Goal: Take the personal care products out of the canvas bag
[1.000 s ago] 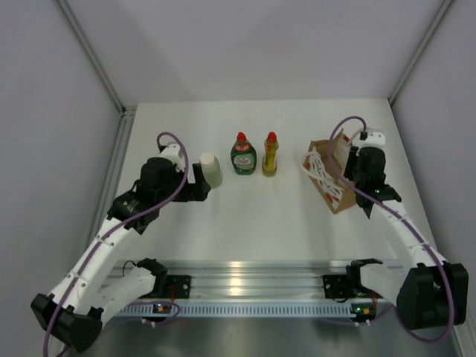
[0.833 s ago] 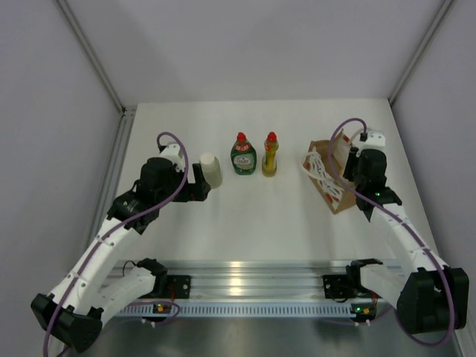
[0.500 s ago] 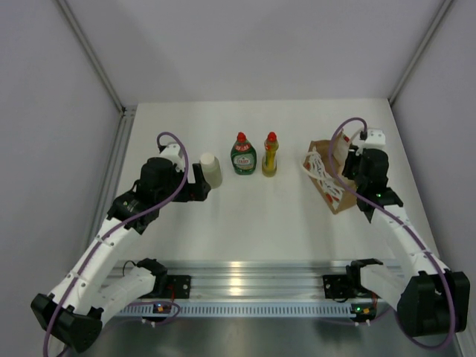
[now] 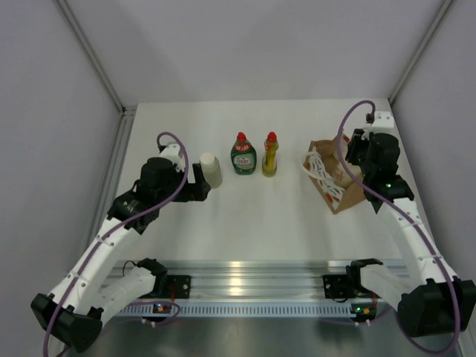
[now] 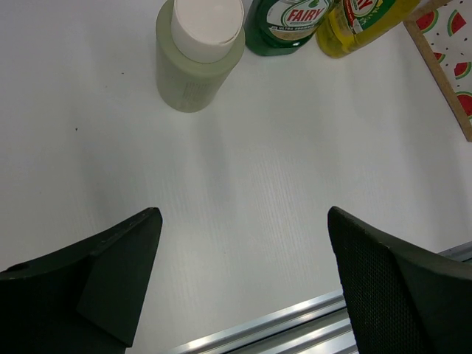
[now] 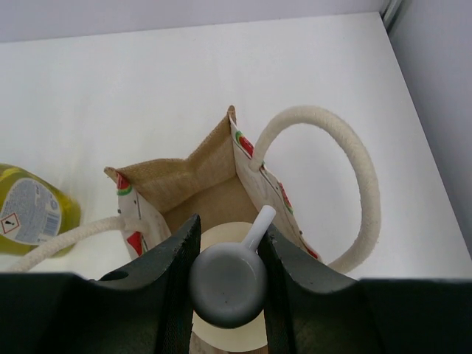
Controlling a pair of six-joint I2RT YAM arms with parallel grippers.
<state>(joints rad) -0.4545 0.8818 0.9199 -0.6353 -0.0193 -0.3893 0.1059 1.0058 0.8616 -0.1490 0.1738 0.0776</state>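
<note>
Pump bottle (image 6: 227, 289) upright, nozzle pointing far-right, clamped in right gripper (image 6: 229, 243), left gripper (image 5: 243, 215) apart

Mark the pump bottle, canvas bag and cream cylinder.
pump bottle (image 6: 227, 286), right wrist view, on top of its pump head.
canvas bag (image 6: 200, 168), right wrist view, on the inner burlap wall.
cream cylinder (image 5: 207, 20), left wrist view, on its white lid.
</note>
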